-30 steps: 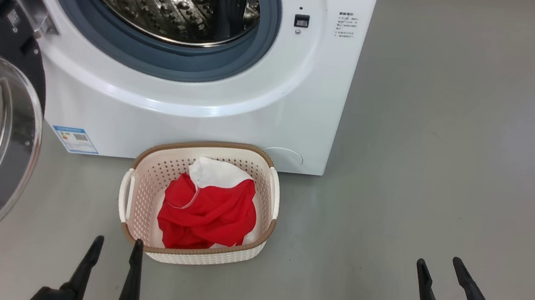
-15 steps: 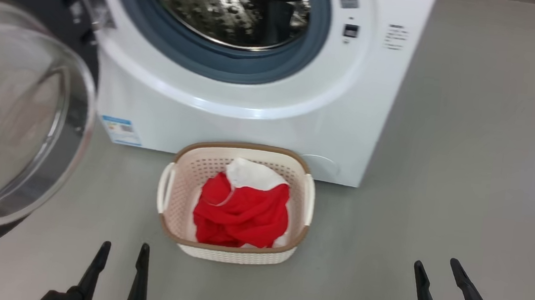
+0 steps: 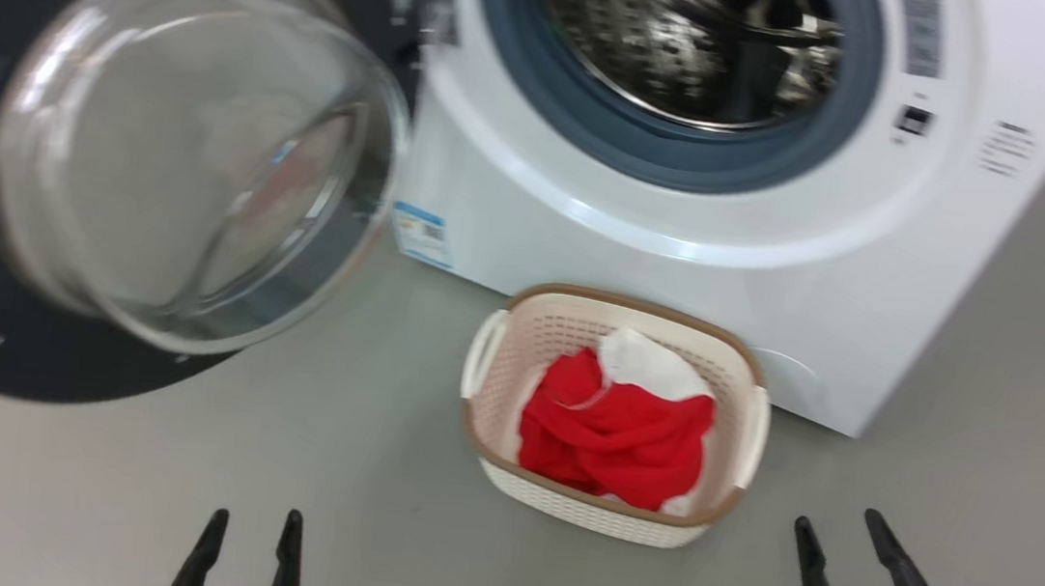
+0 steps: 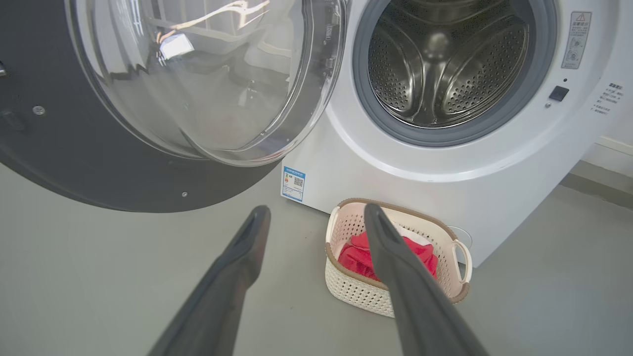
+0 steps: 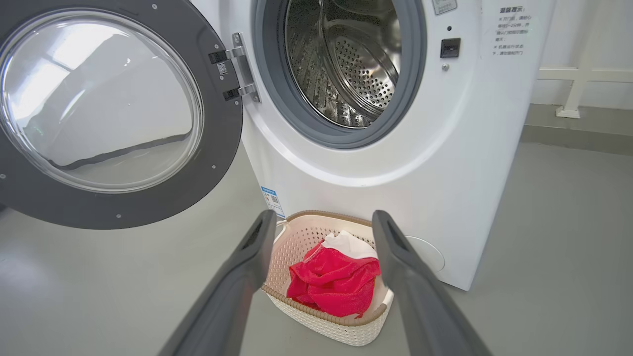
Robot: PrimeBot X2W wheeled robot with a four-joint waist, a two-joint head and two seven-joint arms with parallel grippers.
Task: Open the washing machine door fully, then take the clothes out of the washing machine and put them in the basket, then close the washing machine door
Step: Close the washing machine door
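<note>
Left hand (image 3: 256,517): my two dark fingers stand wide apart with nothing between them, over bare grey floor (image 3: 123,494), left of the basket and clear of it.

Right hand (image 3: 835,518): my fingers are spread just as wide and hold nothing; it hangs over the floor, near the basket's right end without touching it.

Basket (image 3: 624,298): cream perforated plastic with a brown rim and side handles, standing on the floor just in front of the washing machine's lower panel.

Clothes (image 3: 614,439): a red bundle with a white part on top, lying inside the basket and below its rim.

Washing machine (image 3: 679,280): a white front-loader facing me, with its opening uncovered. The grey-blue seal (image 3: 692,160) rings a steel perforated drum (image 3: 695,39), and I see no fabric in the drum. A small blue label (image 3: 420,234) sits at the lower left corner of the front.

Washing machine door (image 3: 197,152): swung wide open to my left on its metal hinge (image 5: 240,66), black rim and bulging glass bowl turned toward me, touching neither hand.
</note>
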